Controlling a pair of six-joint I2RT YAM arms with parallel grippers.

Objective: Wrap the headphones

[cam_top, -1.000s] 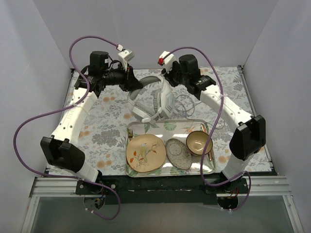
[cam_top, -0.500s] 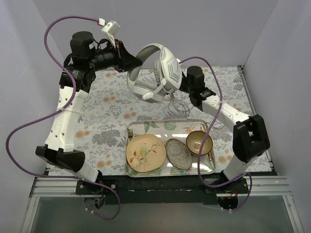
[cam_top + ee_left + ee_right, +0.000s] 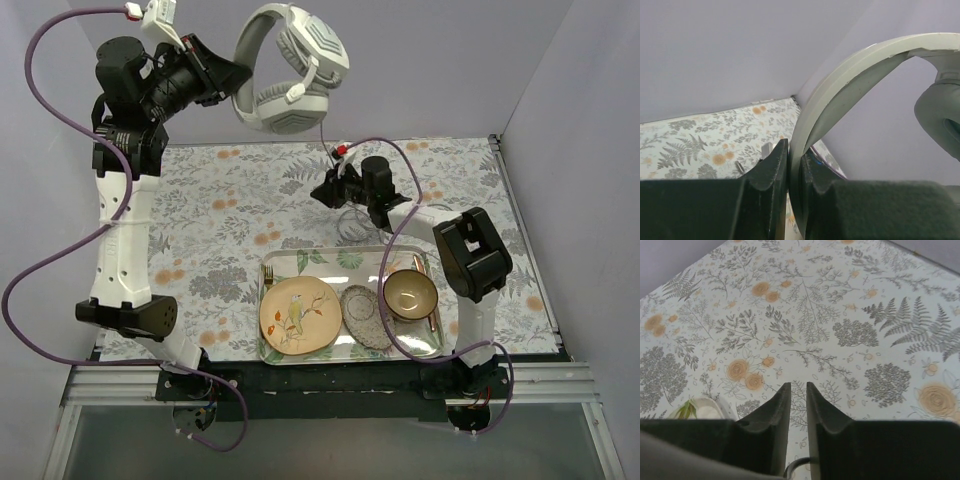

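While the wrapping depends on the cable strung between the two arms, that line is what must be read first. The headphones (image 3: 290, 75) are held high in the air above the far edge of the desk (image 3: 220, 210), a little left of its middle. Their thin cable (image 3: 324, 135) is seen dropping from them almost straight down toward the right gripper (image 3: 322, 190), which is kept low over the desk, near its middle and toward the far edge. The cable's long axis is thus close to vertical, with the headphones up and slightly left of the right gripper.

The left gripper (image 3: 794, 150) is clamped on the headband (image 3: 840, 85), whose arch is seen passing between the jaws in the left wrist view. The right gripper's jaws are drawn nearly together, with only a slit left. A dark loop shows at the bottom of that slit, but whether the cable is pinched there cannot be told.

More cable is gathered as loose loops (image 3: 352, 222) on the desk, between the right gripper and the far rim of the tray (image 3: 340, 258). The right arm is judged the nearer to this slack.
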